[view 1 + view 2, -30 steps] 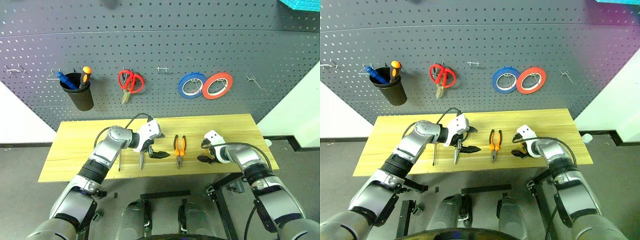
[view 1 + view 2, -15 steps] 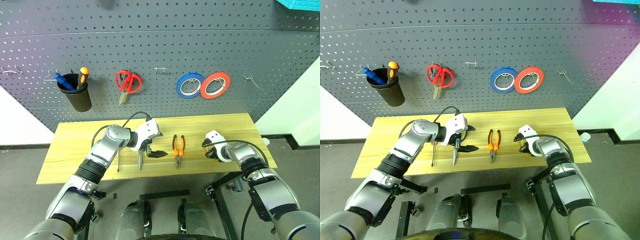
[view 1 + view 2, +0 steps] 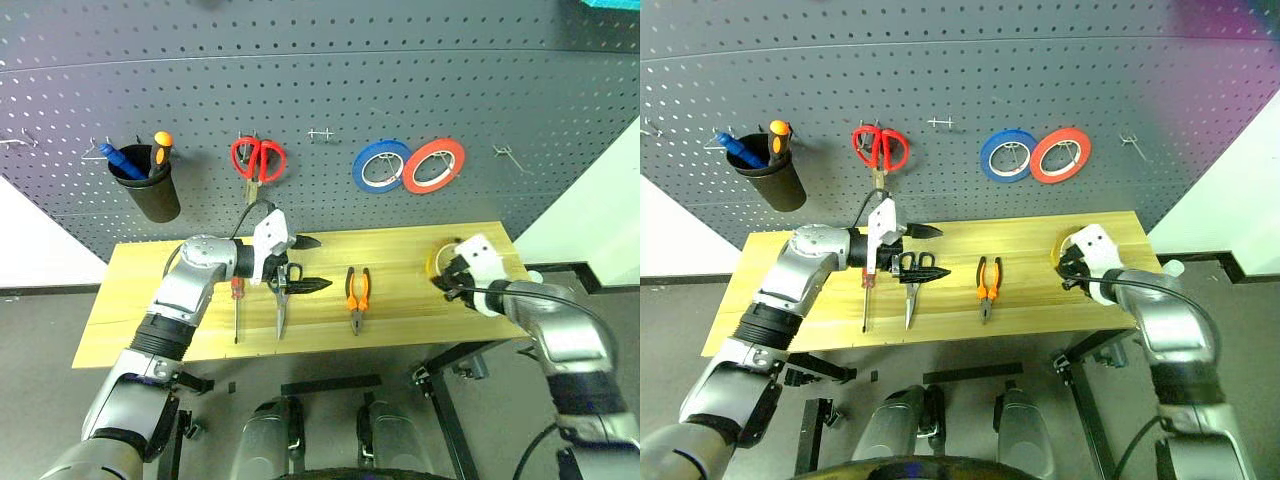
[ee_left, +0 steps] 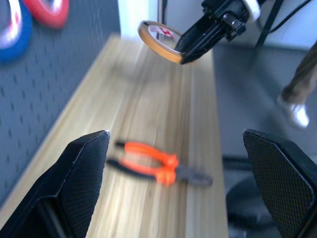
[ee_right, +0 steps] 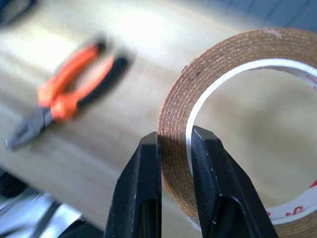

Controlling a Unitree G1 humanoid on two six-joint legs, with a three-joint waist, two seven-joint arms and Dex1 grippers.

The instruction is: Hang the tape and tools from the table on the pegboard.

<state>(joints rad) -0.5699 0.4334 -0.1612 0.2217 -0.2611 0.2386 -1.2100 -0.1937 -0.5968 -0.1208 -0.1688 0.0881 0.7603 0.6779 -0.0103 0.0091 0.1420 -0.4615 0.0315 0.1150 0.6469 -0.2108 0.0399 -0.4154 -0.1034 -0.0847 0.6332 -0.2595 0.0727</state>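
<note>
Head views: the right tool point(image 3: 447, 272) pinches the yellow tape roll point(image 3: 437, 261) by one edge of its band, raised over the right end of the tabletop point(image 3: 140, 310) and below the pegboard point(image 3: 320, 70). An empty hook point(image 3: 508, 158) stands to the right of the red tape roll point(image 3: 434, 167). The left tool point(image 3: 305, 263) is spread wide and empty above the black-handled scissors point(image 3: 285, 290), with the red-handled screwdriver point(image 3: 237, 300) and pliers point(image 3: 357, 293) lying flat.

Left wrist view: the ring hangs at the tips of the right tool point(image 4: 185, 52), so a swing could let it pivot.

Right wrist view: the fingers point(image 5: 143, 183) close on the narrow band alone; the roll may slip out, or meet the hook off-centre and drop.
</note>
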